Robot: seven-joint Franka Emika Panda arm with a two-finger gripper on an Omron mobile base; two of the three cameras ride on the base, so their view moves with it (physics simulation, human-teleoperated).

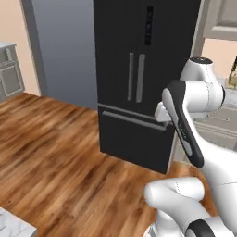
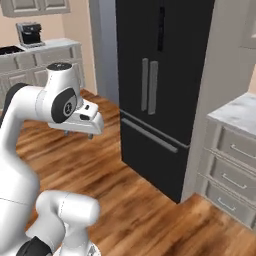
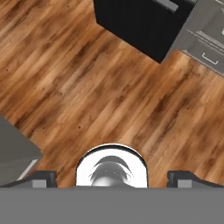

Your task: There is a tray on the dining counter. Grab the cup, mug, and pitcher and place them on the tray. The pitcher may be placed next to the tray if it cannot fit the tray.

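My gripper (image 2: 79,134) hangs from the raised arm over bare wooden floor (image 3: 87,78), pointing down. Its two fingertips (image 3: 43,178) stand wide apart in the hand view, with nothing of the task between them, so it is open. The tray, the dining counter, the cup, the mug and the pitcher are out of view.
A tall black fridge (image 1: 139,78) stands straight ahead. To its right are grey drawer cabinets (image 2: 230,170) under a marble top. A marble corner (image 1: 14,227) juts in at the lower left. Far cabinets carry a coffee machine (image 2: 30,34). Wooden floor spreads to the left.
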